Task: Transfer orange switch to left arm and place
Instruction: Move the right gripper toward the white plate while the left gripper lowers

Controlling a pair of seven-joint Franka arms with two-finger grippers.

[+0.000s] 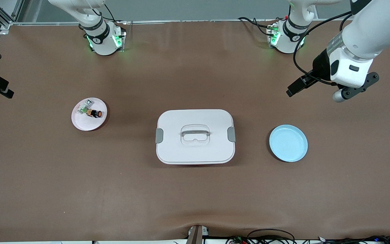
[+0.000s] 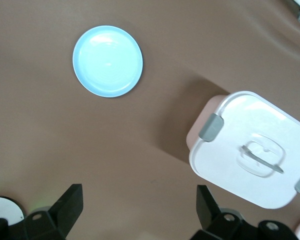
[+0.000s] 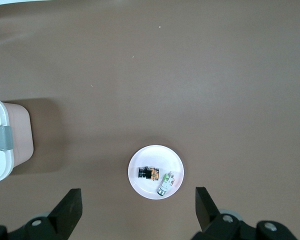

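Note:
The orange switch (image 1: pixel 95 113) lies on a small pink plate (image 1: pixel 80 122) toward the right arm's end of the table, beside a green-and-silver part (image 1: pixel 84 108). In the right wrist view the switch (image 3: pixel 149 173) is on the plate (image 3: pixel 145 187), and my right gripper (image 3: pixel 138 212) hangs open and empty high above the table beside that plate. The white box (image 1: pixel 195 149) stands mid-table and also shows in the left wrist view (image 2: pixel 230 130). My left gripper (image 1: pixel 297 86) is open and empty, high over the table toward the left arm's end; it also shows in the left wrist view (image 2: pixel 139 210).
A light blue plate (image 1: pixel 288 143) lies empty between the box and the left arm's end of the table; it also shows in the left wrist view (image 2: pixel 107 61). A corner of the box (image 3: pixel 0 150) shows in the right wrist view. Brown table surface surrounds everything.

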